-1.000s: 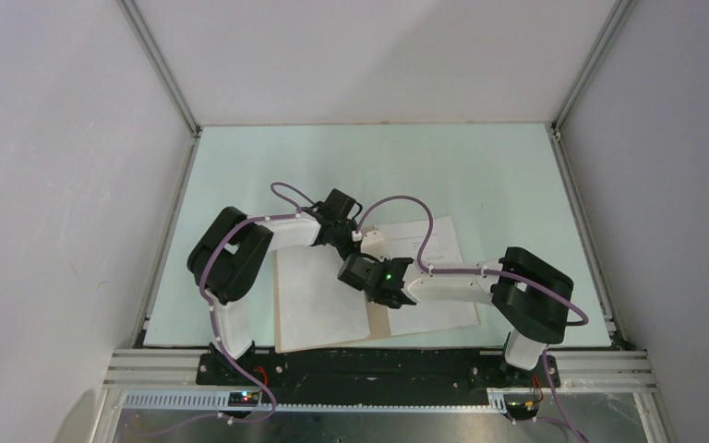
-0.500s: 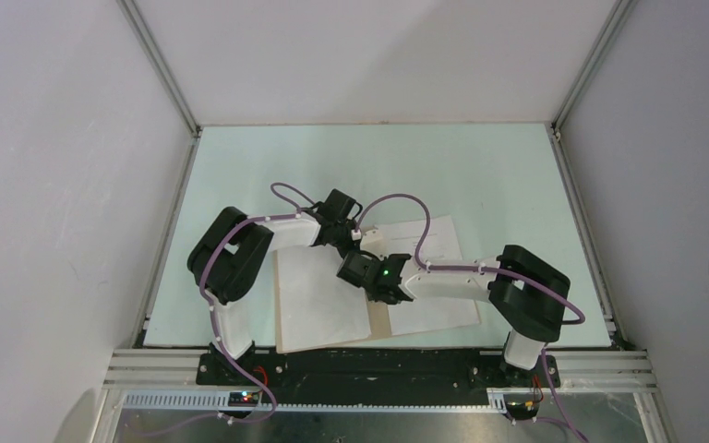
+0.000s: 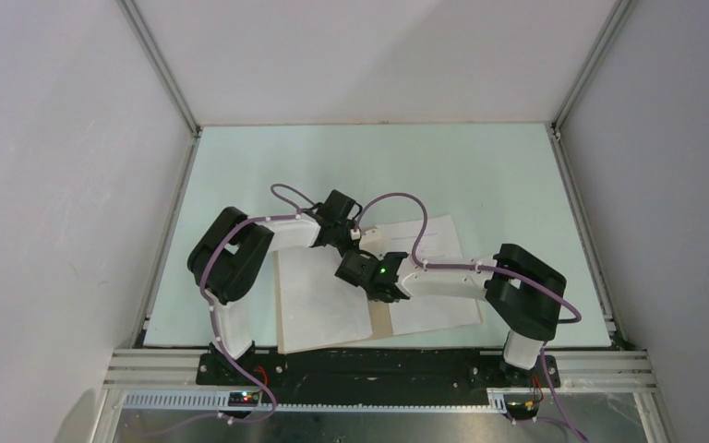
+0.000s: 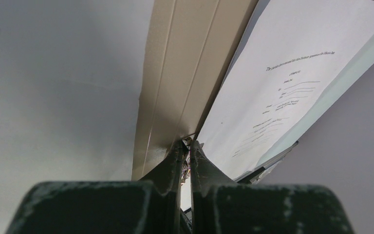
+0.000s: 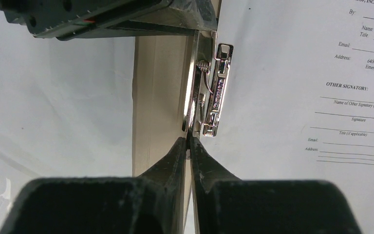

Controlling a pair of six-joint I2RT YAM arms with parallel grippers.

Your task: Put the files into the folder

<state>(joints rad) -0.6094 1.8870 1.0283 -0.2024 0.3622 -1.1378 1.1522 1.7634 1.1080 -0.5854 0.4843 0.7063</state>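
Find the folder [image 3: 379, 321] open and flat near the front of the table [image 3: 480, 175], with the blank sheet [image 3: 318, 295] on its left half and the printed sheet [image 3: 436, 312] on its right half. See the right gripper [image 5: 189, 142] squeezed almost shut on the thin bar of the metal clip [image 5: 216, 92] at the spine. See the left gripper [image 4: 186, 148] squeezed almost shut too, at the spine's far end (cannot tell about holding anything). Expect light, thin, bendy paper, easy to crease or slide. Better to push flat than pinch. Expect a hard, springy clip; take hold by the bar.
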